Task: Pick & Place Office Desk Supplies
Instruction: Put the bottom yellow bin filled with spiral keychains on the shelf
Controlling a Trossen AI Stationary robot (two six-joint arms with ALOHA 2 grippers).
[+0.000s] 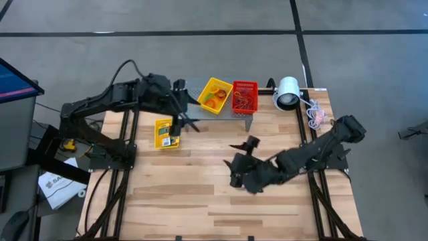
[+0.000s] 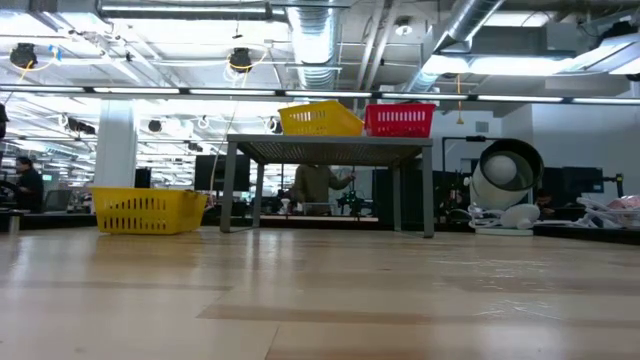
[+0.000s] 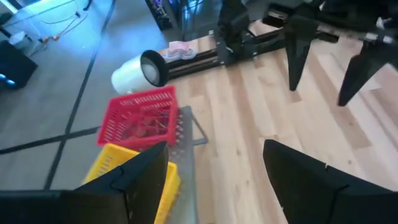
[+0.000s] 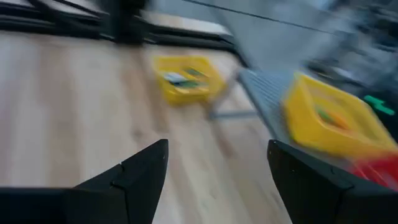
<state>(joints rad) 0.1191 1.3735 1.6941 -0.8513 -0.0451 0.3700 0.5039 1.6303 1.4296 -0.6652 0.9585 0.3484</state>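
A yellow basket (image 1: 165,132) rests on the table's far left part with yellow-and-green crayon boxes (image 4: 181,78) lying in it. On the grey perforated stand (image 1: 194,88) sit a second yellow basket (image 1: 215,95) and a red basket (image 1: 245,96), the yellow one holding coloured tape rolls, the red one rubber bands (image 1: 245,102). My left gripper (image 1: 186,122) hovers open and empty between the table basket and the stand. My right gripper (image 1: 234,155) hangs open and empty over the table's middle, pointing toward the baskets. Neither gripper shows in the low view.
A white cylindrical lamp (image 1: 287,92) lies at the far right beside the stand, with a coiled cord (image 1: 315,115) next to it. The near half of the wooden table (image 1: 200,207) is bare wood. In the left wrist view the right arm's fingers (image 3: 297,50) show ahead.
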